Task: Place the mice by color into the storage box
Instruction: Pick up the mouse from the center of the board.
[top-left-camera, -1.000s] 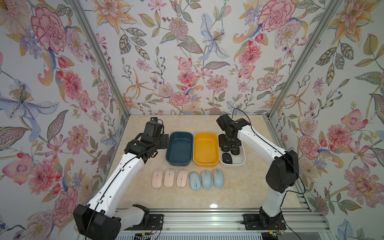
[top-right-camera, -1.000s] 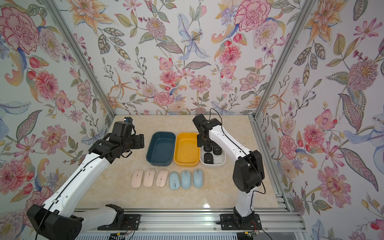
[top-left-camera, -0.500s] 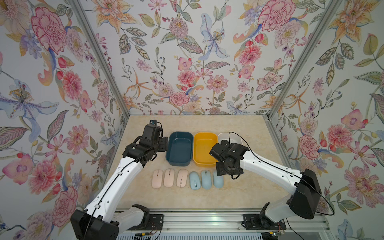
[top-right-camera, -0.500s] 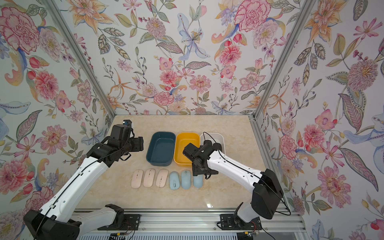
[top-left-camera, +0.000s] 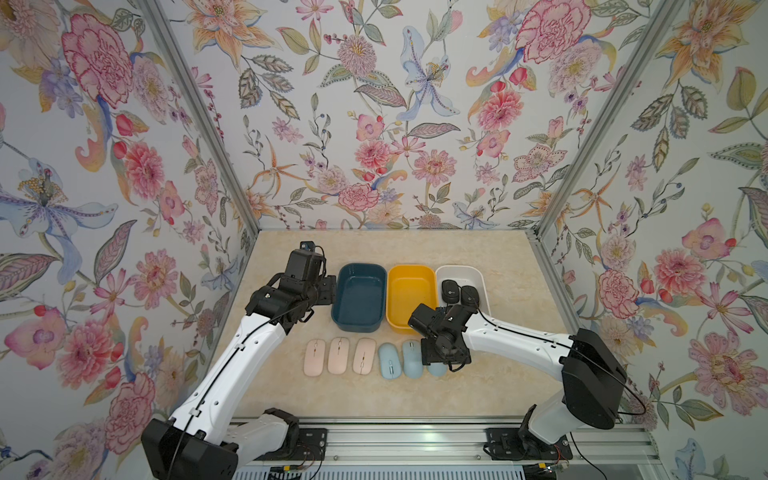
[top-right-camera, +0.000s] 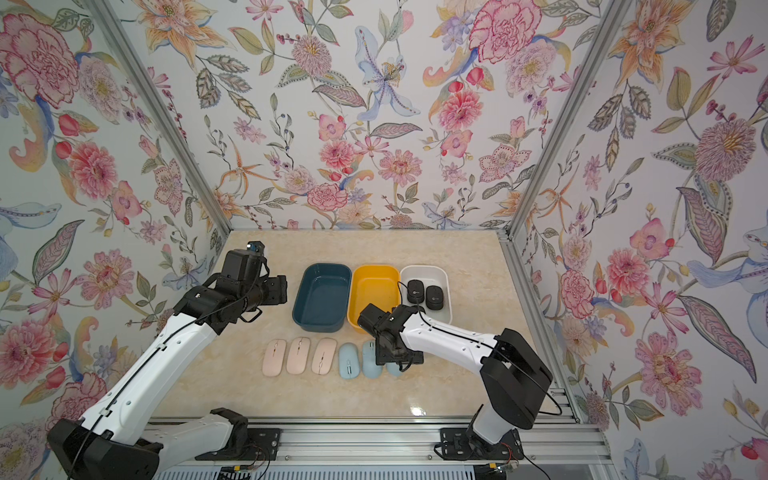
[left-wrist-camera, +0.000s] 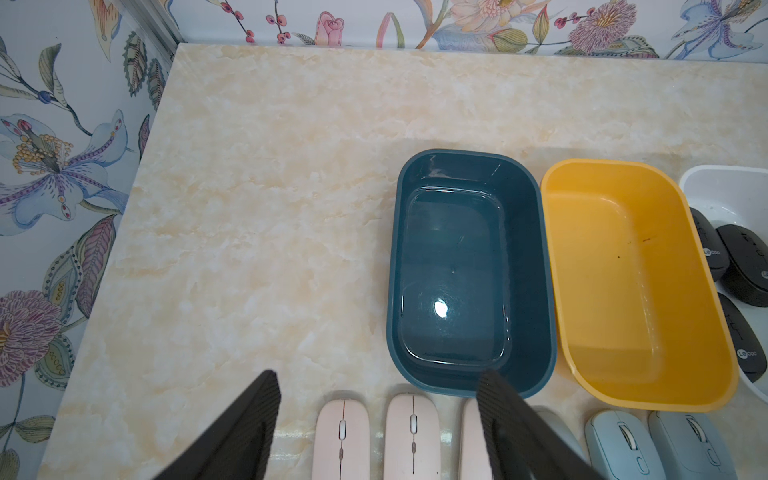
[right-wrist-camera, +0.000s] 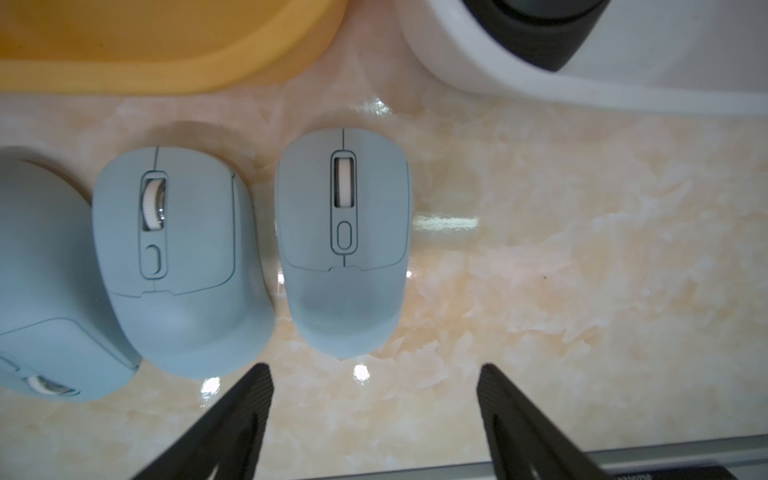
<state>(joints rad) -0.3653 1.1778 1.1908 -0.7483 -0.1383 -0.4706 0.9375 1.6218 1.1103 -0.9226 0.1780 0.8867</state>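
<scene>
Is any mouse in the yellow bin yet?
No: in the left wrist view the yellow bin is bare inside, while the light blue mice lie on the table.

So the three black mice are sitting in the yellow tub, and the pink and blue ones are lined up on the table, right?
Not quite. The black mice sit in the white tub, not the yellow tub, which is empty; the left wrist view shows it. The pink mice and blue mice are indeed lined up on the table.
</scene>
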